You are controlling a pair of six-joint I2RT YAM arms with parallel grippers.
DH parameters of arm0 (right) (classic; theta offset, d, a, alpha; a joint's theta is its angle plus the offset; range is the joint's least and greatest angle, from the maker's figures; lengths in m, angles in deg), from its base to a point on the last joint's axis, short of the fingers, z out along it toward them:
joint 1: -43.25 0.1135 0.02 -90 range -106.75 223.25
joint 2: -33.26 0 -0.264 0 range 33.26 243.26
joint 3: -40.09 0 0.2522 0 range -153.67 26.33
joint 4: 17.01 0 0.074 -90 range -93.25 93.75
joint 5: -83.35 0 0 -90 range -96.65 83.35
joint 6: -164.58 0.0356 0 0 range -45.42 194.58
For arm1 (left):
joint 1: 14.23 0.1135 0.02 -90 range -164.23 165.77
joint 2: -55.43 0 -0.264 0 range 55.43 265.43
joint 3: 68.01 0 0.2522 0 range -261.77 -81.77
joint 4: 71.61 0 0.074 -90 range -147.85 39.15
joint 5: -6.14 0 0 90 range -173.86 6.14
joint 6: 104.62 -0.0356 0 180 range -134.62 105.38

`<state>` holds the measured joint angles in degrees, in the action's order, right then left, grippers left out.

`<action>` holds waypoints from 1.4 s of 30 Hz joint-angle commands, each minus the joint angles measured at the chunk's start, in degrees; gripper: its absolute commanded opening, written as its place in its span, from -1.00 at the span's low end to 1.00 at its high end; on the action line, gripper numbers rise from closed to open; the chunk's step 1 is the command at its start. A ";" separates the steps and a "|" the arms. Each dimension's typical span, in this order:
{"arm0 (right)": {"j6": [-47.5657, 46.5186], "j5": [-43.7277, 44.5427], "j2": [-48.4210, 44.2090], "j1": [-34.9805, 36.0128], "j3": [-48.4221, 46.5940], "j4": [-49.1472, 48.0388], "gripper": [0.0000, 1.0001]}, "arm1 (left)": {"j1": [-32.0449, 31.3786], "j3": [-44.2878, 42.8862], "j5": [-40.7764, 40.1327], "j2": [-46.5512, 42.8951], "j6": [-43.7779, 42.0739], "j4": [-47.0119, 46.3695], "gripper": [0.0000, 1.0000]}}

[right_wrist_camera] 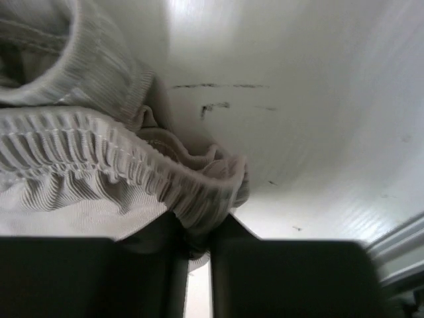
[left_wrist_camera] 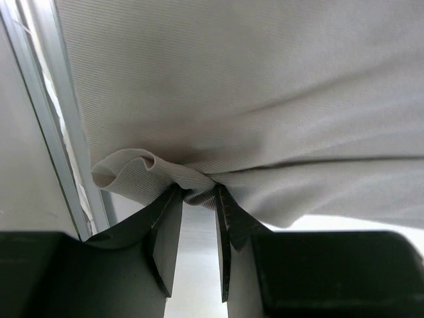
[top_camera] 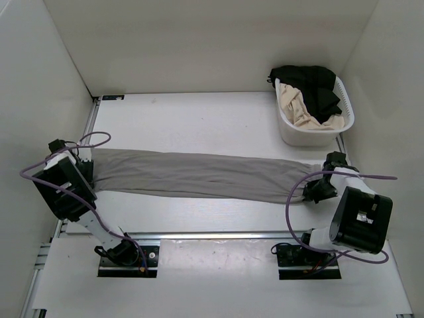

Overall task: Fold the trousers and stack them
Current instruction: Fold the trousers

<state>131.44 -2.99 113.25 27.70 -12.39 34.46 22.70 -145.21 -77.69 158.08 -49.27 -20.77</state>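
Observation:
Grey trousers [top_camera: 199,175] lie stretched across the table from left to right. My left gripper [top_camera: 86,173] is slightly open and opening at their left end; the left wrist view shows its tips [left_wrist_camera: 197,193] around a fold of the grey cloth [left_wrist_camera: 265,99]. My right gripper [top_camera: 317,189] is shut on their right end; the right wrist view shows its tips [right_wrist_camera: 197,238] clamped on the ribbed elastic band [right_wrist_camera: 132,165]. The cloth lies stretched out between both grippers, on the table.
A white laundry basket [top_camera: 344,106] stands at the back right, holding black and cream clothes. White walls close in the table on the left, back and right. Metal rails run along the table's left and near edges.

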 commanded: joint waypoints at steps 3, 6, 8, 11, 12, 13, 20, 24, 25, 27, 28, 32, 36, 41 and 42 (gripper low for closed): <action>0.80 6.43 4.74 -1.05 2.96 -10.04 -1.00 | -0.28 -0.36 1.03 -4.65 -1.81 4.31 -0.21; -3.84 11.34 4.04 -1.59 -1.78 -6.88 -1.00 | -0.28 -4.05 4.89 -7.02 -3.04 9.66 -0.18; -6.84 14.87 2.90 -2.11 -4.77 -4.76 -1.00 | -0.97 -6.25 7.97 -7.81 -3.58 13.96 -0.18; -13.51 22.49 -1.74 -2.11 -10.05 -2.48 -1.00 | -3.60 -9.68 10.96 -8.34 -4.11 17.23 -0.16; -15.18 24.36 -2.55 -2.11 -12.58 -1.95 -1.00 | -4.66 -9.69 10.96 -8.34 -4.11 17.76 -0.16; -18.59 25.86 -4.12 -2.11 -13.74 -1.33 -1.00 | -5.80 -9.08 10.18 -8.34 -3.50 17.76 -0.16; -27.94 39.64 -6.07 15.60 -21.04 0.60 -1.00 | -11.17 -4.51 8.06 -2.72 -0.41 13.20 -0.16; -20.51 48.27 -3.79 31.62 -22.27 6.47 -1.00 | -13.28 -2.22 7.28 -0.44 0.64 11.26 -0.16; -15.78 48.28 -3.26 31.11 -22.28 12.50 -1.00 | -14.33 -1.69 6.75 0.09 0.64 10.65 -0.16; -7.13 45.75 -3.26 28.92 -20.01 13.79 -1.00 | -15.21 -1.69 6.75 0.71 0.64 10.64 -0.16; -7.11 43.65 -5.26 25.52 -14.60 11.79 -1.00 | -15.22 -1.69 6.75 0.71 0.64 10.64 -0.16; -13.61 29.15 -5.90 12.24 -6.64 -1.30 -1.00 | -15.75 -2.39 6.75 0.71 0.64 10.64 -0.16; -18.18 26.13 0.42 4.58 -11.19 -1.25 -1.00 | -16.35 -4.41 6.75 1.32 0.64 10.64 -0.16; -21.97 28.50 1.14 3.17 -20.24 2.35 -1.00 | -16.89 -4.41 6.75 1.32 0.64 11.17 -0.16; -21.97 29.03 1.14 2.64 -21.65 2.89 -1.00 | -16.89 -4.41 6.75 1.32 0.64 11.17 -0.16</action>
<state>111.77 24.70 115.52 31.43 -28.46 37.08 6.26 -147.97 -71.79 159.70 -49.03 -8.84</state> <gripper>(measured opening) 0.112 0.420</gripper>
